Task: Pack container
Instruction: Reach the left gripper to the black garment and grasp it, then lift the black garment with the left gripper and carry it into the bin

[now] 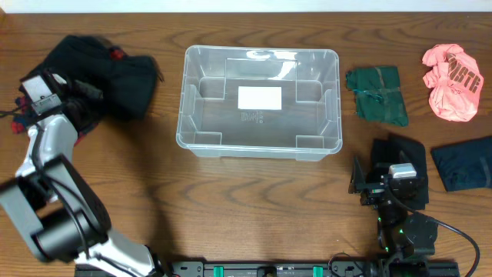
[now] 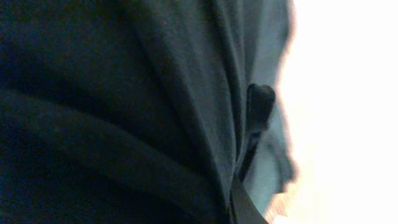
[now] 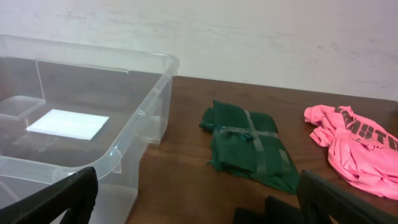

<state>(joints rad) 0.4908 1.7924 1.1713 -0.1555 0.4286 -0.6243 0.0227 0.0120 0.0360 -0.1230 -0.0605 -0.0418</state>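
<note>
Grab step: left end effector point(image 1: 79, 94) was pinched shut on black garment point(image 1: 115, 73), left of container point(image 1: 260, 51), which sat empty at centre of bench point(image 1: 254, 208). Right end effector point(image 3: 196, 186) spread, idle. Next, probably: lift garment above rim, carry right, release inside

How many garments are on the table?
5. A black heap left of the container; a green one and a pink one right of it; a black one and a navy one nearer the right arm. More may be hidden.
</note>
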